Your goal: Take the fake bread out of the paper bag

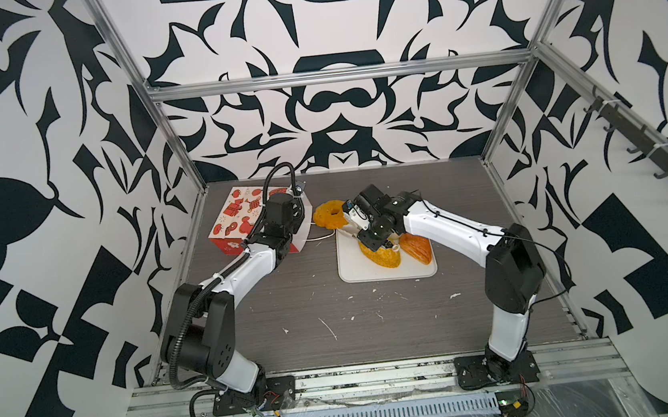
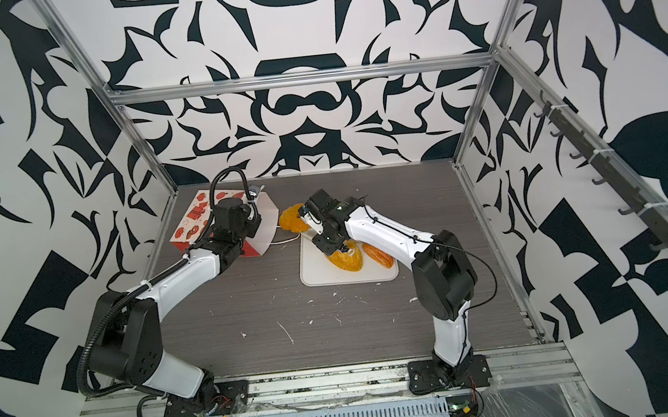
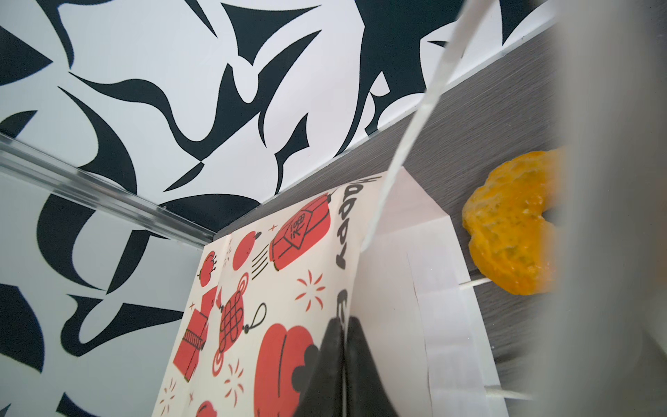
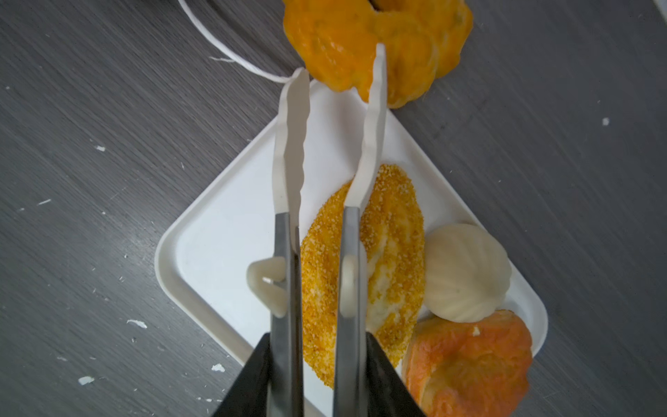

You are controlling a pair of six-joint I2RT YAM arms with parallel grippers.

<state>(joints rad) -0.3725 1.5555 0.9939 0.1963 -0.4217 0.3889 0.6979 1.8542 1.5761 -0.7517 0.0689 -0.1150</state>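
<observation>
While paper bag [image 1: 233, 223] lies sideways, mouth facing twisted ring [image 1: 322, 218], left claw [image 3: 342, 326] pinching it, right claw [image 4: 340, 61] apart.

A flat white tray [image 1: 351, 274] sits right of centre on a grey wood-grain table [image 1: 312, 303] flecked with white scraps [image 1: 329, 329], inside an aluminium frame [image 1: 336, 76] with black-and-white patterned walls [image 1: 341, 125]; a rail of dark hooks [image 1: 652, 142] lines one side.
</observation>
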